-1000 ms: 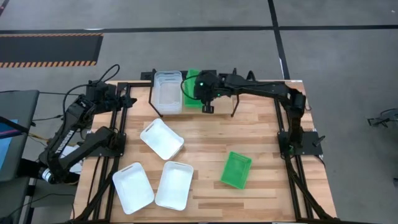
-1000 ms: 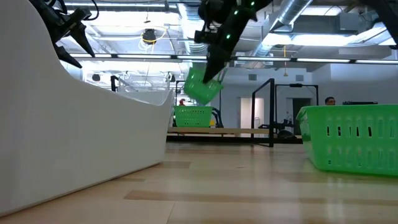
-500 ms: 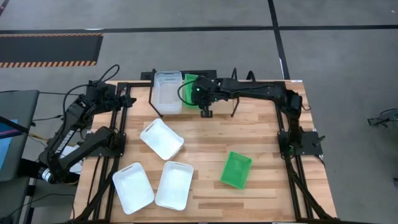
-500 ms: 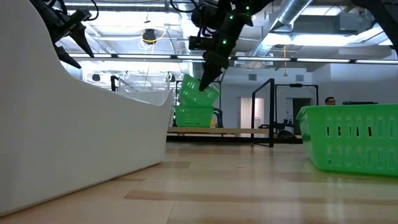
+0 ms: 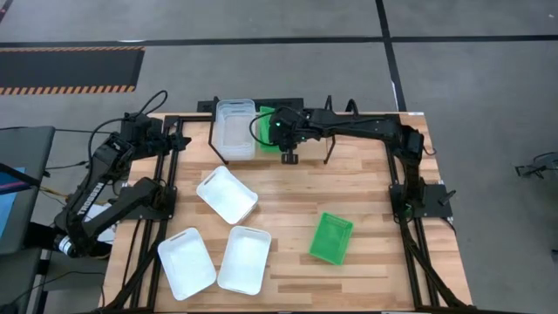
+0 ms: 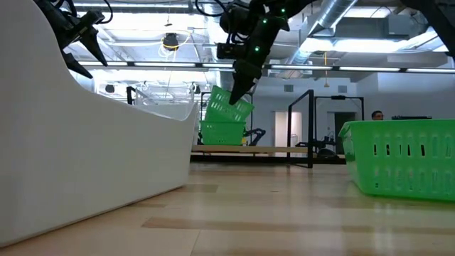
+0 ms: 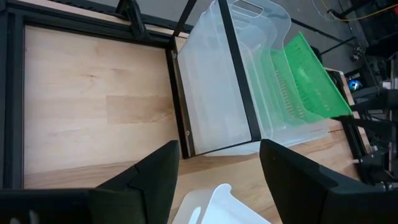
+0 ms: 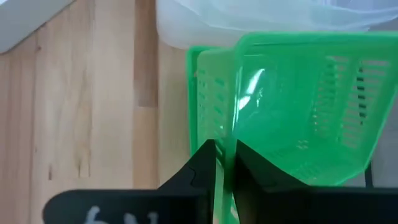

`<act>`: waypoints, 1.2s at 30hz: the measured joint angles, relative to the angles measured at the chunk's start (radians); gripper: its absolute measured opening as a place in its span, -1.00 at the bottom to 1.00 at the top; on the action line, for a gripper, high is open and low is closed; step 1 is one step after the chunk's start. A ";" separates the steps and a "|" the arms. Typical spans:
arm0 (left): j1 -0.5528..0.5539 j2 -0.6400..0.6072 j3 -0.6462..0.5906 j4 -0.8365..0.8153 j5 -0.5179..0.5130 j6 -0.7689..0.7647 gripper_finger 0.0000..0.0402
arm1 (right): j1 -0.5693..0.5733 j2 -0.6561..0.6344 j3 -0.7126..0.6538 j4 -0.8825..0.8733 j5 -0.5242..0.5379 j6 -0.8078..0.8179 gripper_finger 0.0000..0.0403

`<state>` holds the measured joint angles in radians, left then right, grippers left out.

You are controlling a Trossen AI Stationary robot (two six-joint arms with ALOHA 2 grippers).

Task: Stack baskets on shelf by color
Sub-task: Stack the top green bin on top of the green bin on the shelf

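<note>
A green lattice basket [image 6: 229, 108] sits tilted, its low end nested in a second green basket [image 6: 221, 132] on the black shelf [image 5: 336, 138] at the table's far edge, beside the stacked clear baskets [image 5: 234, 131]. The right gripper [image 8: 225, 163] reaches across from the right side, directly above, its narrowly parted fingers straddling the tilted basket's near rim. The left gripper [image 7: 216, 177] hangs open over the table's left side, holding nothing. Another green basket [image 5: 331, 237] and three white baskets [image 5: 227, 194] lie nearer the front.

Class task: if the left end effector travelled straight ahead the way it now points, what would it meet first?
Probably the clear baskets on the shelf; bare table lies between, though depth is uncertain.
</note>
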<state>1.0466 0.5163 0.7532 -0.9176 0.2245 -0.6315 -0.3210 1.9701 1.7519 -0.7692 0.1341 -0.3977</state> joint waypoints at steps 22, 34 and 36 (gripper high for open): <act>0.000 0.000 0.000 -0.014 0.002 -0.001 0.06 | -0.004 -0.038 0.043 -0.032 0.008 0.029 -0.13; 0.000 0.000 0.000 -0.014 0.001 -0.001 0.06 | -0.114 0.032 0.058 -0.238 0.049 0.109 -0.23; 0.000 0.000 0.000 -0.014 0.001 0.001 0.06 | -0.114 0.057 0.057 -0.243 0.044 0.109 -0.25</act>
<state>1.0466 0.5159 0.7532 -0.9318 0.2256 -0.6306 -0.4355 2.0270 1.8091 -1.0124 0.1780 -0.2885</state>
